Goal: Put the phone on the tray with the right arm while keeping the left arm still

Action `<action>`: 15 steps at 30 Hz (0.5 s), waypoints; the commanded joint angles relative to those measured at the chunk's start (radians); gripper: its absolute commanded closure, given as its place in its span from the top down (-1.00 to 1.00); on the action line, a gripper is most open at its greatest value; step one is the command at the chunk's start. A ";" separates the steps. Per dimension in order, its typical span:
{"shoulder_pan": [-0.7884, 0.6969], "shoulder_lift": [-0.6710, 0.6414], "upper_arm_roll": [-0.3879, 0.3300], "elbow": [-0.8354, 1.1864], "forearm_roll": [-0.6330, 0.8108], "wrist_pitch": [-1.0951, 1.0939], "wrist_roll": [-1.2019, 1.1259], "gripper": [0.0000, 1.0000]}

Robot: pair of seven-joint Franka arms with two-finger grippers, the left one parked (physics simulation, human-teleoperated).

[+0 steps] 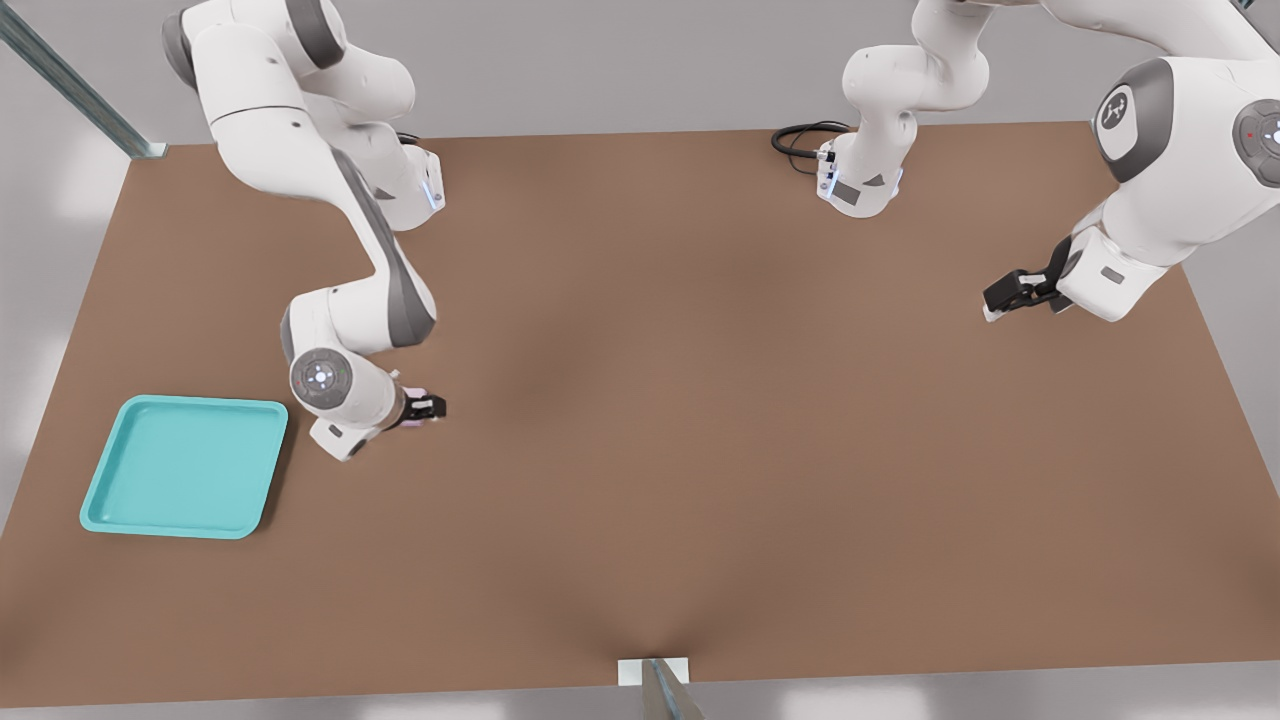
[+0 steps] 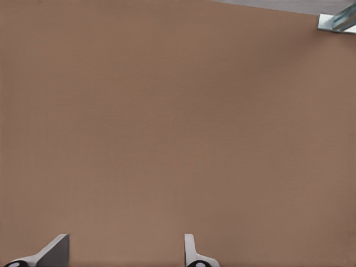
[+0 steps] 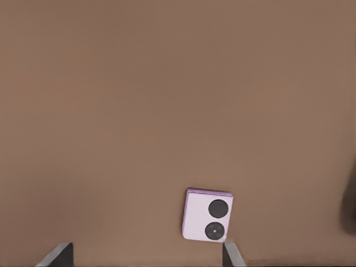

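Matt brown desk, smooth. Glossy turquoise plastic tray at lower left. Matt pink phone with shiny black lenses. Black matt gripper above phone.

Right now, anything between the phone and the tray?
Nothing visible. The gripper hovers open just above the phone, which lies flat on the table. Between there and the tray, toward the front view's left, only the working arm's own wrist overhangs bare tabletop.

Bare table separates the end effector from the tray; nothing stands between.
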 commanded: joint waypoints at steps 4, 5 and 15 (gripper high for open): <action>-0.029 0.003 0.010 -0.084 0.003 0.112 0.393 1.00; -0.029 0.003 0.010 -0.105 0.003 0.115 0.393 1.00; -0.064 0.013 0.014 -0.239 0.001 0.247 0.390 1.00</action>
